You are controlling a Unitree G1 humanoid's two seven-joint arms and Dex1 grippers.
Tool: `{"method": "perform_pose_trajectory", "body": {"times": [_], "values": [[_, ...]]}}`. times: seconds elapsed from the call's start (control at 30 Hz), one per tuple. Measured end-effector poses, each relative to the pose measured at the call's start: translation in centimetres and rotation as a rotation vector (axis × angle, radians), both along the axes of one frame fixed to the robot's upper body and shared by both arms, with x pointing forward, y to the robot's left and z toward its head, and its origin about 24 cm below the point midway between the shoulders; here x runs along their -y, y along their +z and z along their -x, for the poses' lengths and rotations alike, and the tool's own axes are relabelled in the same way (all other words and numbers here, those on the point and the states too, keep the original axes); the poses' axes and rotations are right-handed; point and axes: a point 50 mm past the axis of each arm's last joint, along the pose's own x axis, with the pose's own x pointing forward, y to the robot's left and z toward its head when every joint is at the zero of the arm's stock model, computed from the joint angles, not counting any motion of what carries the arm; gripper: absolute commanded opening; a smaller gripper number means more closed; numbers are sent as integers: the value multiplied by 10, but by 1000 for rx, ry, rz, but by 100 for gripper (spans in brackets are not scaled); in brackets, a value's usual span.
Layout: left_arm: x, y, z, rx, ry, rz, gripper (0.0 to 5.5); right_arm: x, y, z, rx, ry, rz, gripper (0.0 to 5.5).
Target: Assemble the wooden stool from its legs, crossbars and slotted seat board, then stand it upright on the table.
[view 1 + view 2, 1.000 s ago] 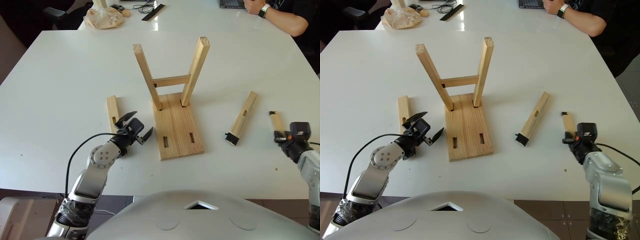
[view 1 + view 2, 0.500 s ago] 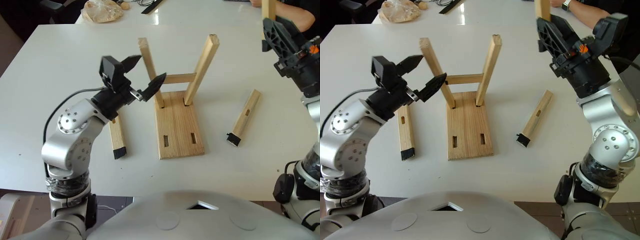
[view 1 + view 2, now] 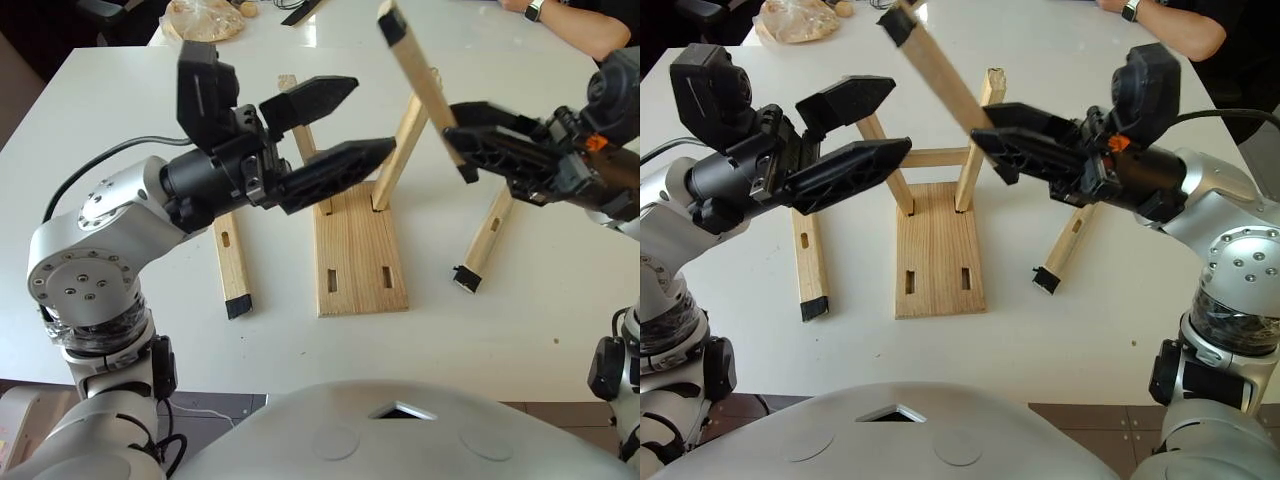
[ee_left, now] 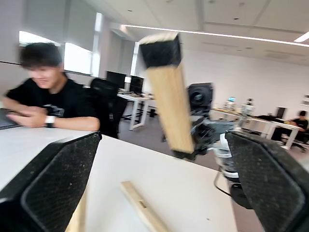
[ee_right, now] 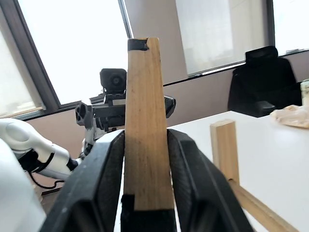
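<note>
At the left of the frame a loose leg (image 3: pixel 230 260) lies flat on the white worktop (image 3: pixel 90 100), black-capped end toward the near edge. Above it the left gripper (image 3: pixel 370 116) has risen from its low spot beside that leg a second ago, and it now hangs in the air with its fingers spread wide and empty, pointing toward the middle. In the centre the seat board (image 3: pixel 360 250) lies flat with two legs standing in its far slots, joined by a crossbar (image 3: pixel 935 157). The two near slots are bare, so I'd judge the stool about half built. Just right of centre, the held crossbar (image 3: pixel 420 80) slants up toward the top of the frame. It was down near the right edge of the worktop a moment back. The right gripper (image 3: pixel 458 140) has carried it up, with its fingers clamped on the lower part of it. The two grippers now face each other over the board, which looks to me like a handover or a re-grip before that crossbar goes into a loose leg. At lower right another loose leg (image 3: pixel 485 235) waits on the worktop.
</note>
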Motion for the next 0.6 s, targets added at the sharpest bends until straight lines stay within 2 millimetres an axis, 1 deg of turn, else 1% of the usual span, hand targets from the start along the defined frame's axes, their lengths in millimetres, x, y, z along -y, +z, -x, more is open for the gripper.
{"method": "perform_pose_trajectory", "body": {"times": [0.13, 0.2, 0.3, 0.5, 0.6], "values": [[10, 1, 10, 33, -139, -50, 476, -4, -8, 4, -27, 137, 57, 131], [12, -1, 11, 35, -174, -71, 444, -5, -13, 3, -54, 178, 83, 131], [14, -5, 9, 34, -173, -104, 395, -7, -16, -1, -71, 221, 101, 131], [14, -5, 8, 56, -177, -109, 294, -10, -21, -5, -63, 244, 136, 131], [14, -5, 7, 58, -173, -105, 259, -10, -21, -5, -47, 253, 137, 131]]}}
